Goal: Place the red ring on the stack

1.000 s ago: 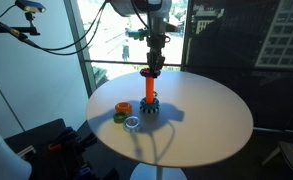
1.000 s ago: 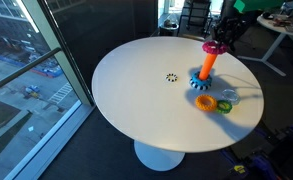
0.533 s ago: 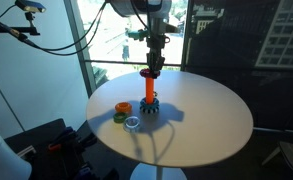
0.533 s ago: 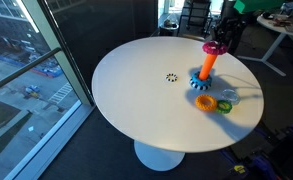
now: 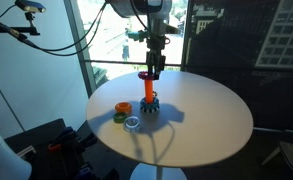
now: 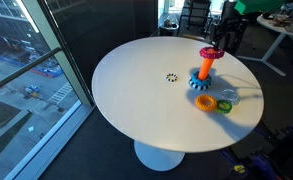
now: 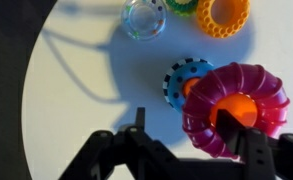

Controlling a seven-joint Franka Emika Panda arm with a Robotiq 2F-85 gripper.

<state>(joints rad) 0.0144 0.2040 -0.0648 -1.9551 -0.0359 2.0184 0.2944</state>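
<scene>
Ring [image 6: 207,53] around top of stack [image 6: 203,76]

Red ring [image 7: 208,112] at stack [image 5: 148,94] top

There is one table [image 7: 76,95]. One stack [image 5: 147,93] stands on it, a single orange peg. The rings are six in all: one red ring [image 7: 208,118], one blue ring [image 7: 176,78] with teeth, one orange ring [image 7: 223,15], one green ring [image 7: 179,6], one clear ring [image 7: 144,18] and one black-and-white ring.
</scene>
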